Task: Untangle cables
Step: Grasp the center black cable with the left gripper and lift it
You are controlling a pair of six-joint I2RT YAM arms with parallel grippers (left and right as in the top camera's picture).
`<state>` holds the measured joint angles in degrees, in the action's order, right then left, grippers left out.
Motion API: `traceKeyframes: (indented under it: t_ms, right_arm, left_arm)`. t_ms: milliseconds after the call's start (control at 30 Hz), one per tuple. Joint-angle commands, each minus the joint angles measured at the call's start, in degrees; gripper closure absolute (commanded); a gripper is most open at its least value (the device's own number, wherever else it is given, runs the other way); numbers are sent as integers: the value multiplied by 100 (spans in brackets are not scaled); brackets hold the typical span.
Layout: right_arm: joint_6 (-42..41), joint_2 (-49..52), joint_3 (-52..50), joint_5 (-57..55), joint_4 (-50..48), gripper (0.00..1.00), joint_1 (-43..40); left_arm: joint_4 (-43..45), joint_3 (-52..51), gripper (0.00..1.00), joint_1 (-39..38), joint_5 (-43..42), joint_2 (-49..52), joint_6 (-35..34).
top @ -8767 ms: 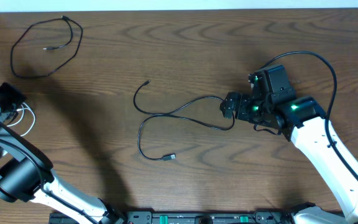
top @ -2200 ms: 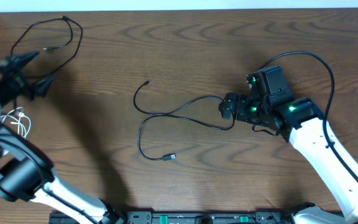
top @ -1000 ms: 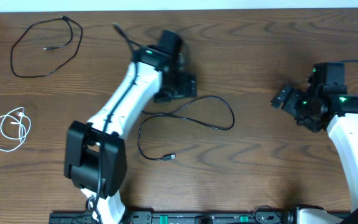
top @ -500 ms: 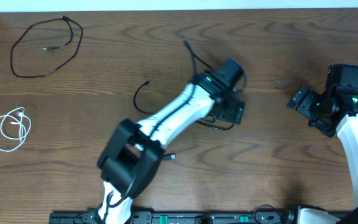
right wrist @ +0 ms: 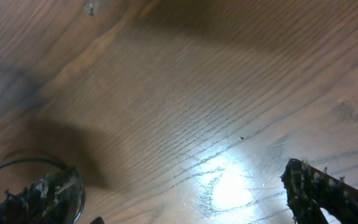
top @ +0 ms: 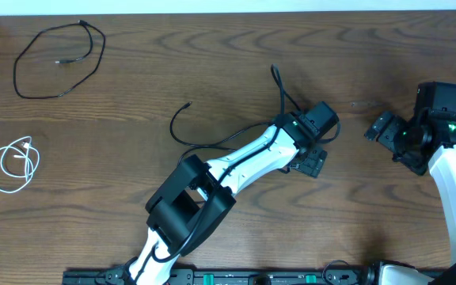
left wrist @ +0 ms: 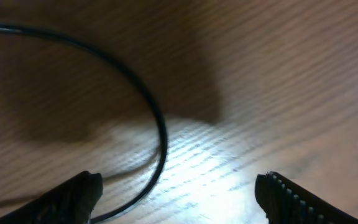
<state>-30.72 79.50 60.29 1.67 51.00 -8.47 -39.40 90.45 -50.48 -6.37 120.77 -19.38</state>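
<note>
Cables lie in 3 separate places on the wooden tabletop point(top: 291, 39). 1 black cable point(top: 83, 25) forms a loose loop at the far left corner. The white cable point(top: 26, 154) sits coiled in small rings near the left edge, well apart from the loop. The 2nd black cable point(top: 173, 128) is in the middle of the tabletop. Its small plug end points up and to the right, and the cord curves down and then runs right, disappearing under the left arm.

The left arm reaches diagonally across the middle, and its left claw point(top: 311, 162) hangs low over the wood at the right end of that cable. In the left wrist view the claw's 2 fingertips point(left wrist: 73, 196) stand wide apart with nothing clamped. The black cable point(left wrist: 160, 134) sweeps in an arc across the wood and comes down just inside the left fingertip. Whether it touches that fingertip cannot be told.

The right claw point(top: 380, 131) is off to the right side, well apart from all 3 cables. In the right wrist view its fingertips point(right wrist: 322, 193) are spread wide over bare wood grain, holding nothing.
</note>
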Motion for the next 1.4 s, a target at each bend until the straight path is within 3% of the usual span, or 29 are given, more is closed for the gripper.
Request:
traceKeyframes:
  t_ms: [0, 367, 433, 633, 667, 700, 733, 1000, 1367]
  right_arm:
    - [79, 0, -9, -68, 2, 1, -55]
    - [79, 0, -9, -68, 0, 1, -55]
    - [79, 0, -9, -68, 0, 1, -55]
    - [79, 0, -9, -68, 2, 1, -55]
    - [79, 0, -9, -68, 2, 1, -55]
    - [79, 0, -9, -68, 2, 1, -55]
    - [79, 0, -9, -68, 2, 1, -55]
    - [79, 0, -9, -68, 2, 1, -55]
    - [79, 0, -9, -68, 0, 1, -55]
  left_arm:
    - [20, -50, 21, 4, 350, 151, 74]
    - [66, -52, 21, 4, 343, 461, 70]
    - [81, -52, 27, 4, 341, 461, 70]
    - [74, -52, 59, 4, 345, 463, 70]
    - [72, -52, 77, 4, 345, 463, 72]
    - [72, -52, 90, 4, 345, 463, 70]
    - [70, -52, 92, 4, 345, 463, 70]
    - [-166, 166, 93, 37, 337, -20, 66]
    - [-79, 177, 92, 844, 341, -2758, -238]
